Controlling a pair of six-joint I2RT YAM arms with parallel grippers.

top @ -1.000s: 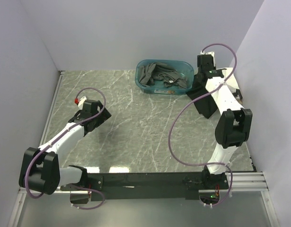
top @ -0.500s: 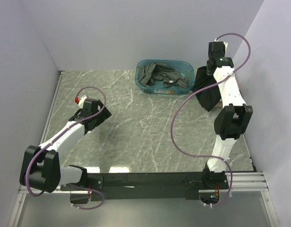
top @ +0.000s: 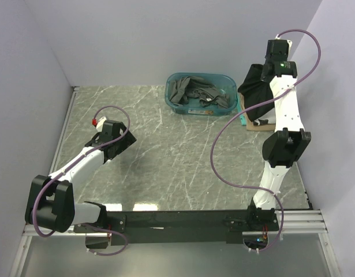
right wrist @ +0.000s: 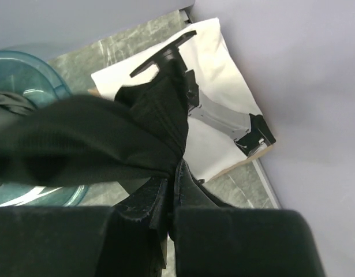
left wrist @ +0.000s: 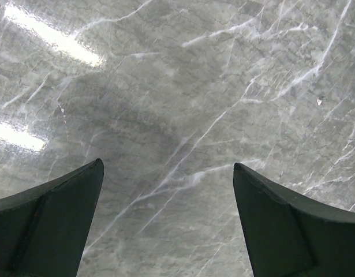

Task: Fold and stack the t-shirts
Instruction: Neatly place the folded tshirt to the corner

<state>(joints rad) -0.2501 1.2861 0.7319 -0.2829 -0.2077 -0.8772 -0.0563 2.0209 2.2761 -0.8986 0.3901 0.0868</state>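
My right gripper [right wrist: 172,173] is shut on a plain black t-shirt [right wrist: 90,141] and holds it up high at the back right; the shirt [top: 255,92] hangs from it in the top view. Below it lies a folded white t-shirt with black print [right wrist: 215,109], with a tan layer [top: 259,125] showing under it. Dark grey t-shirts [top: 194,92] lie bunched in the teal tub [top: 226,85]. My left gripper [left wrist: 165,179] is open and empty, low over the bare marble table at the left [top: 111,141].
The teal tub stands at the back centre, its rim also in the right wrist view [right wrist: 27,63]. Walls close the table at back, left and right. Purple cables loop from both arms.
My right gripper has risen and moved back toward the right wall, carrying the black t-shirt up over the stack of white and tan shirts. The left arm has barely moved.
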